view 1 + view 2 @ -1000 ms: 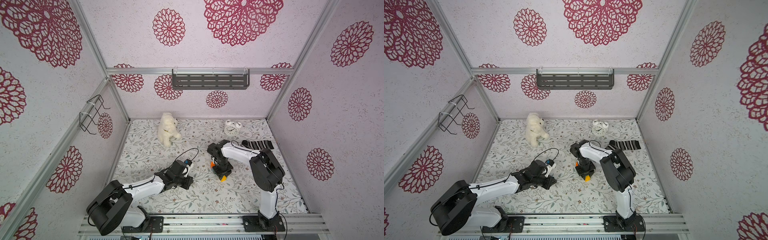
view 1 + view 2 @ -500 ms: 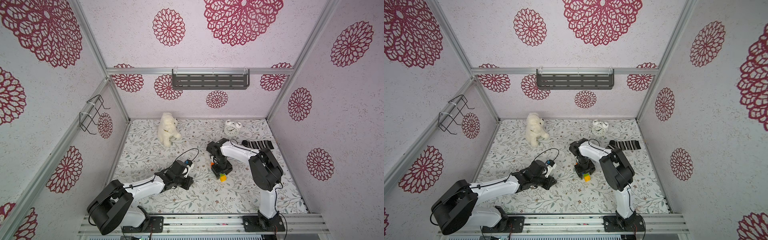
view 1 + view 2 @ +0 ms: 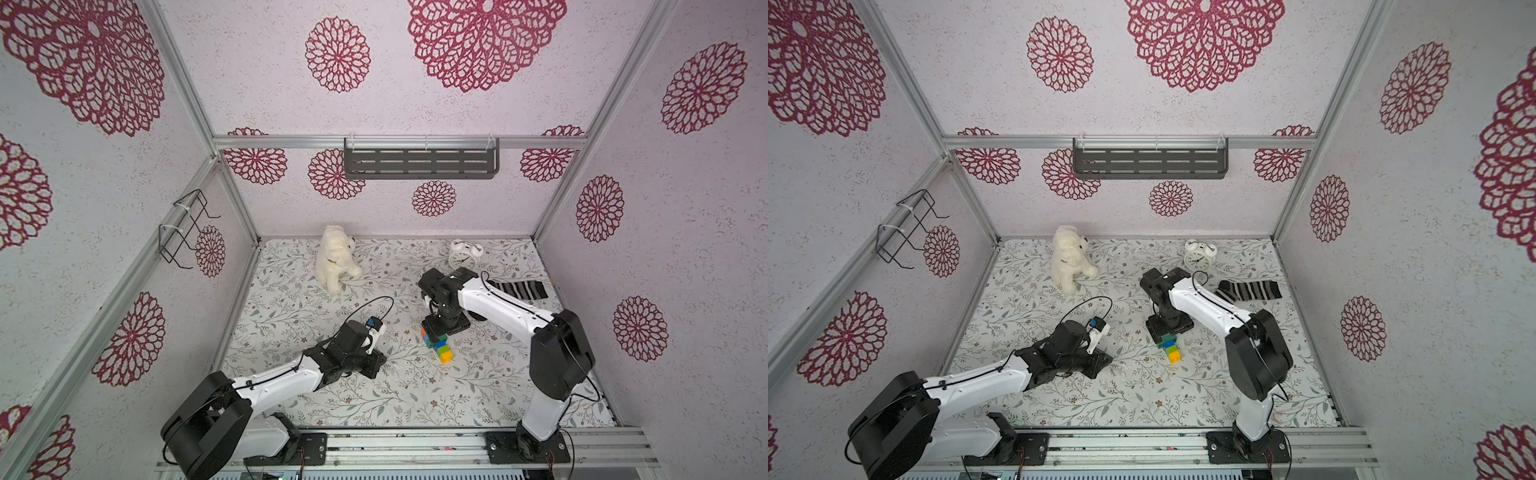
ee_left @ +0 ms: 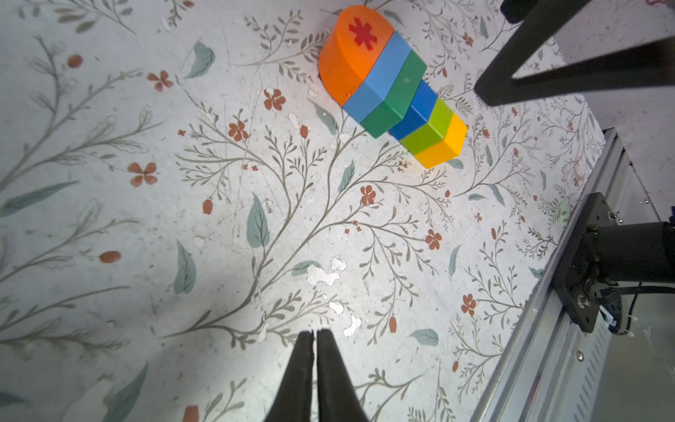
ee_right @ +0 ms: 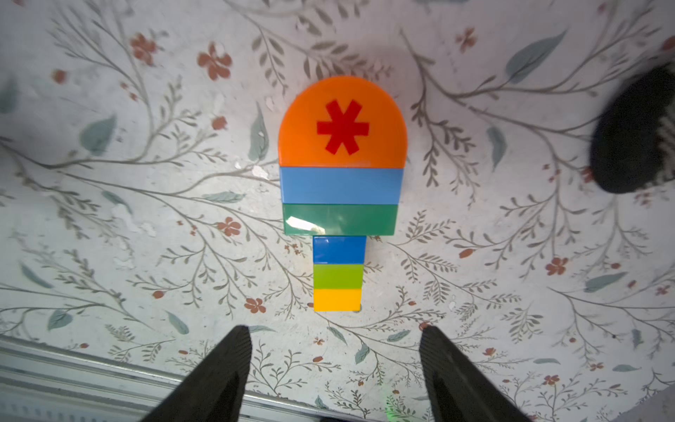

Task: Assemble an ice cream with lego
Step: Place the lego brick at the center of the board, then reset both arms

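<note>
Ice cream point(image 5: 341, 193) lying flat on counter point(image 5: 128, 226), all six bricks joined, nothing gripping it. Right fingers point(image 5: 230, 365) spread apart, hovering over it, no contact. Left fingers point(image 4: 299, 365) pressed together, off to side. Risk: right arm dipping or swinging low clips stack, cracks narrow stem joint.

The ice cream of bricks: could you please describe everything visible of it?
The ice cream is six glossy plastic bricks joined in a row: orange dome with a red asterisk, wide light-blue brick and green brick, then narrow dark-blue brick, lime brick and yellow brick. It lies flat on the floral mat. The open right gripper touches none of it.
</note>
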`<state>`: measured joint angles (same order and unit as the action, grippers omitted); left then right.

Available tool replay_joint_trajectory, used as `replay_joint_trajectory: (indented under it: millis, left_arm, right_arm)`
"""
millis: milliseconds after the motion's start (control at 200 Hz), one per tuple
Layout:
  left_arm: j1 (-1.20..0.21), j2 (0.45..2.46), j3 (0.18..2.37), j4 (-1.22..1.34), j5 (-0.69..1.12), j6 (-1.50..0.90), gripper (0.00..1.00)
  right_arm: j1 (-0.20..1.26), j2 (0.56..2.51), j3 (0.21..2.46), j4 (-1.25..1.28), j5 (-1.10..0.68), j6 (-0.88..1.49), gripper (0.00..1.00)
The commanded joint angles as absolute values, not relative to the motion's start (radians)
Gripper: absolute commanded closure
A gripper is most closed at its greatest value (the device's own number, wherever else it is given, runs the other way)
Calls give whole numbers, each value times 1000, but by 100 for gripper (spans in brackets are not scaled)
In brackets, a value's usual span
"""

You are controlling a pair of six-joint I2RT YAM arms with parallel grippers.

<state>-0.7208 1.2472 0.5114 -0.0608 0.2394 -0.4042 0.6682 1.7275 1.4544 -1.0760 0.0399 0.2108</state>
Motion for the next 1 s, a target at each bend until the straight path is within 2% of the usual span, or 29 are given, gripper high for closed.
replay_joint_trajectory:
  millis: [0, 80, 245, 345, 500, 570, 610, 630, 660, 880, 996]
  left_arm:
    - [-713, 1155, 494, -15, 161, -399, 89]
    - [-705, 1079, 495, -38, 70, -393, 88]
    - [-607, 932, 481, -8, -109, -394, 78]
    - [-468, 873, 466, 31, -206, -386, 75]
    - [-250, 822, 418, 111, -406, -364, 73]
    - [-169, 816, 356, 207, -454, -334, 64]
    - [-121, 813, 330, 245, -510, -380, 47]
    - [-90, 805, 330, 228, -506, -399, 39]
    - [-48, 797, 321, 252, -470, -391, 37]
    - [59, 729, 216, 329, -470, -252, 33]
    - [119, 789, 124, 507, -432, -237, 30]
  right_arm:
    - [653, 1614, 1427, -923, 122, 197, 23]
    - [634, 1523, 1321, -746, 148, 180, 23]
    - [520, 1314, 1010, -296, 217, 124, 22]
    - [443, 1208, 830, -22, 242, 79, 22]
    - [356, 1129, 655, 252, 327, -39, 21]
    - [307, 1107, 577, 350, 329, -77, 21]
    - [276, 1091, 535, 400, 321, -90, 21]
    - [260, 1084, 511, 429, 316, -91, 21]
    - [240, 1073, 473, 480, 302, -92, 21]
    - [166, 1085, 212, 890, 172, -61, 21]
    - [163, 1205, 64, 1259, 120, -91, 21]
